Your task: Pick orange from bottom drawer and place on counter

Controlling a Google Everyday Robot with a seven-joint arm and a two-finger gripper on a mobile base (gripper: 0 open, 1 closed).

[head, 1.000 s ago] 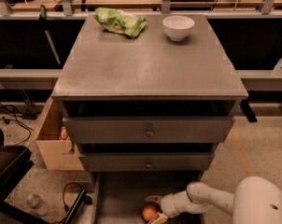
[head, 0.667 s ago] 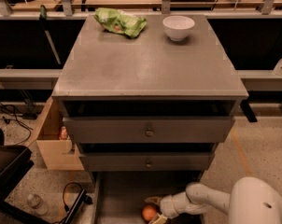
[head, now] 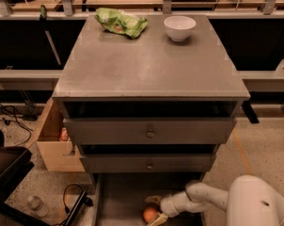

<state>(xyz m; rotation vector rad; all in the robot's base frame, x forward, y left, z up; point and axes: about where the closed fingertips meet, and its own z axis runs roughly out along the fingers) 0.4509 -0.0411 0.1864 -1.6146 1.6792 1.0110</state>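
Note:
The orange (head: 150, 214) lies in the pulled-out bottom drawer (head: 114, 197), near the frame's lower edge. My gripper (head: 154, 209) reaches into that drawer from the right and sits right at the orange, on its right side. The white forearm (head: 198, 199) leads back to my body at the lower right. The counter (head: 146, 65) is the flat grey top of the cabinet above.
A green snack bag (head: 121, 22) and a white bowl (head: 179, 27) sit at the back of the counter. Two closed grey drawers with knobs (head: 150, 133) overhang the bottom drawer. A wooden box (head: 55, 145), cables and a bottle (head: 36, 205) lie left of the cabinet.
The gripper stays at the orange in the bottom drawer. My white body at the lower right has shifted slightly left.

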